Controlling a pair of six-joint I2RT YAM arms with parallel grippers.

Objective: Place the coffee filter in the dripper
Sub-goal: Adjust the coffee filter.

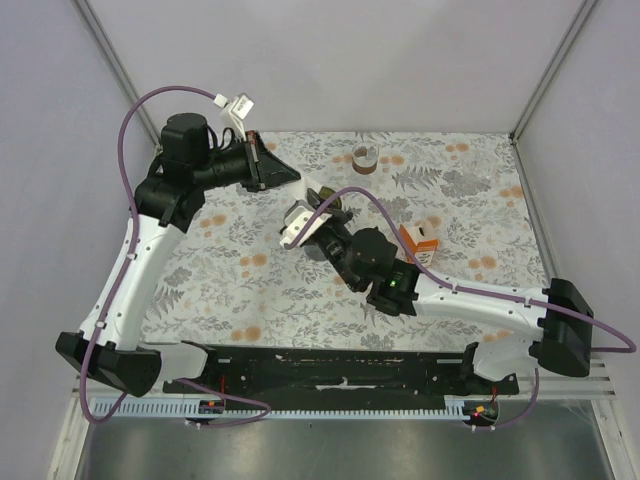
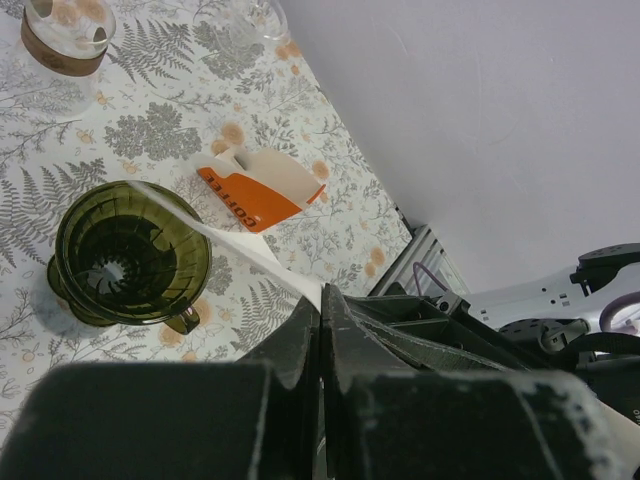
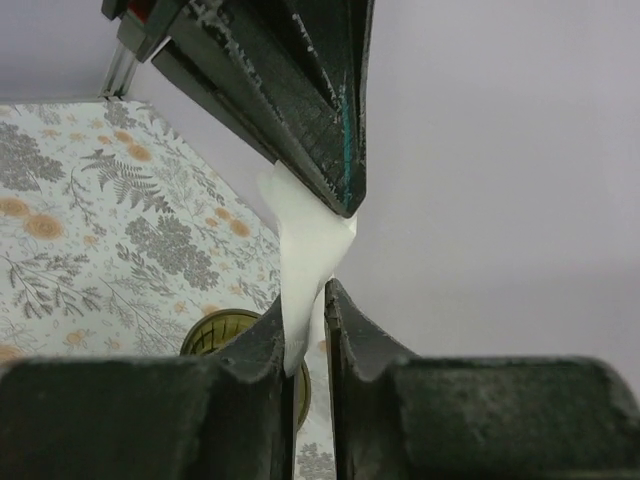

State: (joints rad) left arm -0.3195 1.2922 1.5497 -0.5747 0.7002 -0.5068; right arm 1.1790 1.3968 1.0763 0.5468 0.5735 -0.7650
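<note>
The white paper coffee filter [image 2: 262, 258] is clamped edge-on in my left gripper [image 2: 322, 295], whose jaws are shut on it. In the right wrist view the filter [image 3: 308, 250] hangs from the left gripper's fingers [image 3: 320, 150] down between the jaws of my right gripper [image 3: 308, 300]. Those jaws stand a little apart, and the paper touches only the left finger. The olive-green dripper [image 2: 125, 250] stands on the floral tablecloth below, partly hidden behind my right fingers [image 3: 215, 335]. In the top view both grippers meet at the filter [image 1: 295, 222] mid-table.
An orange and white coffee filter box [image 2: 262, 190] lies right of the dripper and also shows in the top view [image 1: 420, 240]. A glass cup with a brown band [image 1: 366, 157] stands at the back. Grey walls and frame posts close the table in.
</note>
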